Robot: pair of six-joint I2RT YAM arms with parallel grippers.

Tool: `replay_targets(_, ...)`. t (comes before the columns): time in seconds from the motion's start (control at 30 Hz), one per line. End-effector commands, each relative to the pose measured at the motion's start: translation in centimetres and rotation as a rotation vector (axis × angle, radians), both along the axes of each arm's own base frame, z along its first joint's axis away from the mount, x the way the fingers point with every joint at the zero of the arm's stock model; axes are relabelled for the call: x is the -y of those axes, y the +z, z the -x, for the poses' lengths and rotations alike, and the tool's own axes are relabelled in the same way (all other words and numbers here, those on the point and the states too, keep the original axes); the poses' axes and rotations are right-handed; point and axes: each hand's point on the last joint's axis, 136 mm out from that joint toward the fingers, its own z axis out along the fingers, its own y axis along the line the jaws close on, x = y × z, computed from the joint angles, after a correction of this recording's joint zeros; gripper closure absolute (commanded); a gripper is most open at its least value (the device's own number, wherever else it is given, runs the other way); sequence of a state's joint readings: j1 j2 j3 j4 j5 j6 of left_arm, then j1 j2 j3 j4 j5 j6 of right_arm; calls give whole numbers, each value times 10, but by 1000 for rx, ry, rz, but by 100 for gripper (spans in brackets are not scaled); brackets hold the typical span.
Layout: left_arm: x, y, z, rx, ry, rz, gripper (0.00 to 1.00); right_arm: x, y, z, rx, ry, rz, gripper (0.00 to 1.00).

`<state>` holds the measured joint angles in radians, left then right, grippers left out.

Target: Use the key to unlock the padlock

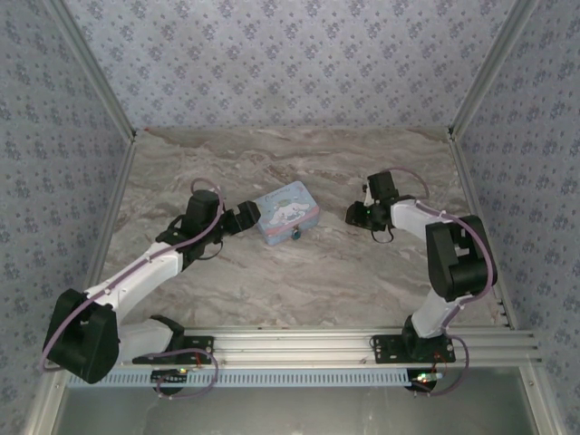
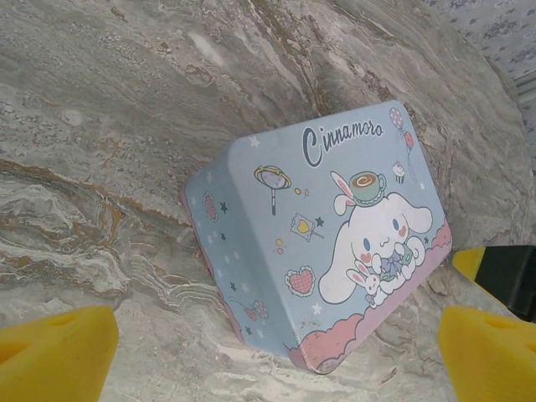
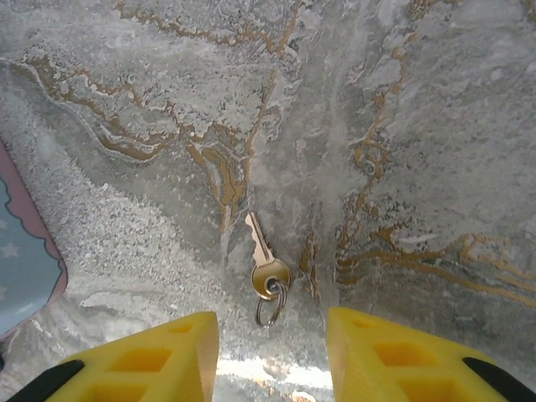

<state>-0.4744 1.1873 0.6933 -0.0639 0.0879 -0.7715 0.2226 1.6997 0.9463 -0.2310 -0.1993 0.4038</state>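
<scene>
So, the right tool is being held low over the surface, jaws standing partly apart and nothing being gripped between them. Its yellow fingers are being kept to either side of the key. The key is lying flat on the marble, with its round head and ring pointing toward the tool and the blade pointing away. Neither finger is touching it as far as can be made out, and the ring is sitting just off the fingertips, in line with the gap. From above, this tool is being seen just right of the tin box, with a strip of bare marble between them.

The left tool is being held wide open and empty, aimed at the box from the left. In the top view it is sitting right beside the box's left end. It's not touching the box.

The padlock is being seen from above as a tiny dark speck at the middle of the box's near side. It's too small to tell how the shackle is sitting. The box itself, light blue with a cartoon print, is lying mid-surface between the two tools.
</scene>
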Motion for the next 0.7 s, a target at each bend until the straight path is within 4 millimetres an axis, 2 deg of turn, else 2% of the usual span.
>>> replay_targets(0.0,0,16,-2,32,5,-5,2,-3,0,-4,-17,0,-4,61)
replay_targets(0.43,-2,13,-1,26,9,-18,2,-5,-10,-13,-40,3,14,68)
replay_targets(0.67,-2,13,0,25,8,-24,2,-8,-24,-5,-85,10,26,72)
